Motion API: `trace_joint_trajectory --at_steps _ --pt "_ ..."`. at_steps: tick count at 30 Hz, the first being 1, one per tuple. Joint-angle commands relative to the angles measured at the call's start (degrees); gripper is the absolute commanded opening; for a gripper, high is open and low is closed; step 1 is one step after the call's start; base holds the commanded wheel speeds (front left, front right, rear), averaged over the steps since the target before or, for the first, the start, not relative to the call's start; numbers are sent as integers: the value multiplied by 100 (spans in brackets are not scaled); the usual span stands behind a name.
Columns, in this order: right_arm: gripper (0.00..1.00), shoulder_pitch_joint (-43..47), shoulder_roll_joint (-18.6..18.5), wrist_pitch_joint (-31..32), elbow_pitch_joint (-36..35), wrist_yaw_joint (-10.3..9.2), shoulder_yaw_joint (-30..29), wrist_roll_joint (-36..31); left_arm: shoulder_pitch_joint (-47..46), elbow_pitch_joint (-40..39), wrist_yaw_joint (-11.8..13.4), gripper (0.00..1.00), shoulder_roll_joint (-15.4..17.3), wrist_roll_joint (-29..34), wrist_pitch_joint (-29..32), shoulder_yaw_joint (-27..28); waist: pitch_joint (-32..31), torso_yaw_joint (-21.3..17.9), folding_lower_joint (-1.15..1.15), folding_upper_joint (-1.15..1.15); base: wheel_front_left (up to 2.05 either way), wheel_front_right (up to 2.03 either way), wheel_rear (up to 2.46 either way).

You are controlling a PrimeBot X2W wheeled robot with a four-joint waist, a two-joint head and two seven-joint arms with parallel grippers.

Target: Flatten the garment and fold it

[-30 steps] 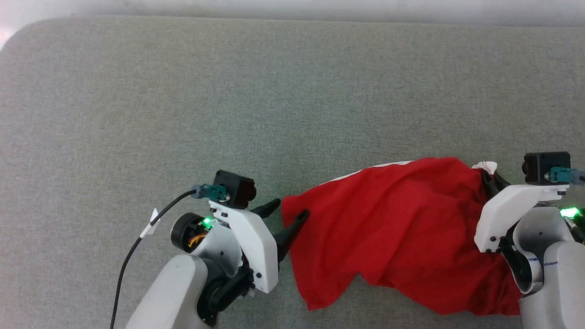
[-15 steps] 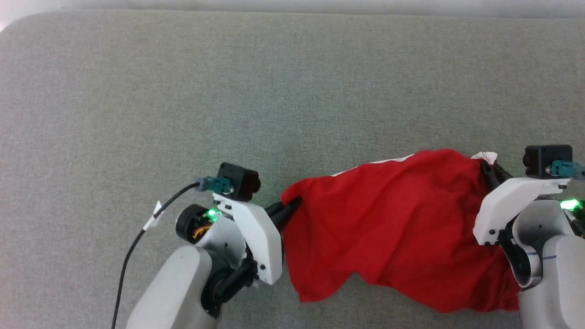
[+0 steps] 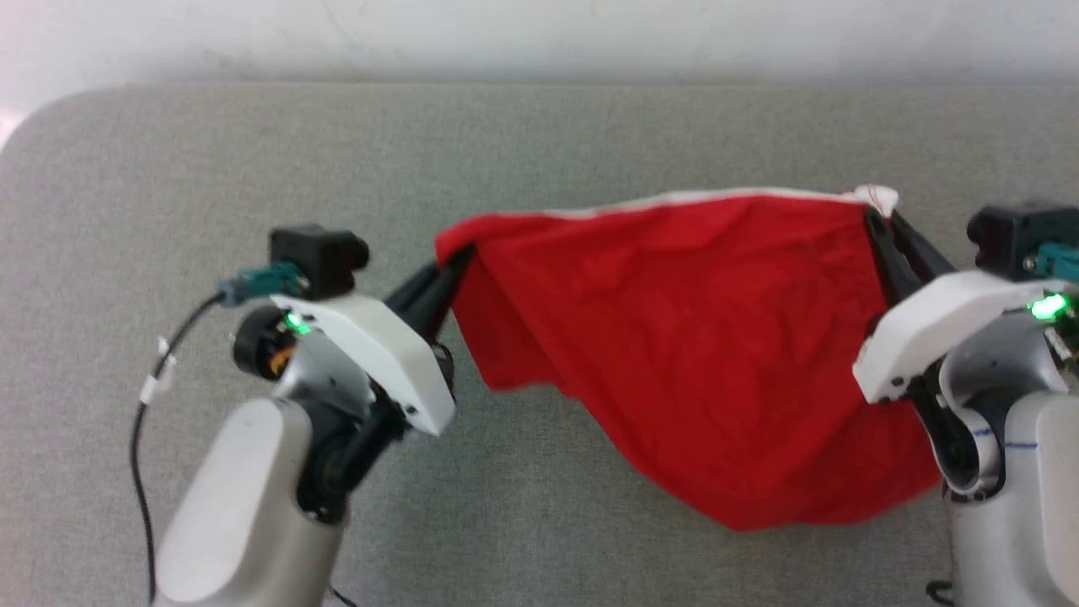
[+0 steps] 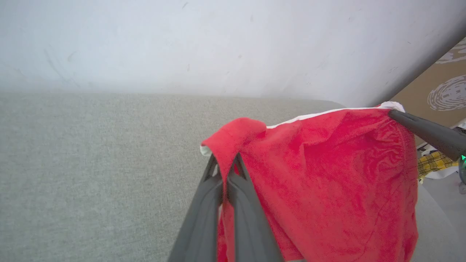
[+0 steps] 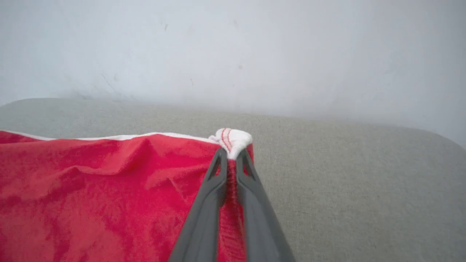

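- Red and thin, the garment (image 3: 691, 337) hangs stretched between the two grippers above the grey mat (image 3: 253, 152). Its top edge runs left to right, and its body sags to a rounded low point at the near right.
- A white trim (image 3: 674, 201) runs along the top edge, on the far side.
- The left gripper (image 3: 459, 261) has its dark fingers pressed together on the garment's upper left corner. In the left wrist view the red fabric folds over the fingertips, with a little white showing at the fold.
- The right gripper (image 3: 872, 221) pinches the upper right corner, where the trim bunches into a small white knob with red stitching just past the fingertips.
- Both grippers point toward the far side, well apart, with the garment's full width between them.
- Whether the sagging lower edge touches the mat, I cannot tell.
- The mat is woven cloth with a rounded far left corner, and a pale wall (image 3: 539, 34) stands behind its far edge.
- A black cable (image 3: 139, 438) with a white tag runs from the left wrist camera down beside the left arm.
- In the left wrist view, brown cardboard (image 4: 437, 91) with a pale swirl print and a yellow plaid cloth (image 4: 435, 162) lie to the right, off the mat.
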Motion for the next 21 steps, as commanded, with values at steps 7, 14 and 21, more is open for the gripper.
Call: trace_joint_trajectory --at_steps 7,14,21 --pt "0 -738 -288 404 -375 -5 374 260 -702 -263 105 0 297 -12 246 232 -735 -210 0 0 0 0 0" --pt "0 -1569 -513 962 -356 -5 699 623 -1663 -193 218 0 534 22 722 391 -1057 -278 0 0 0 0 0" --pt "0 -2347 -493 1443 -125 -5 735 851 -2660 164 345 0 699 107 1144 468 -918 -357 0 0 0 0 0"
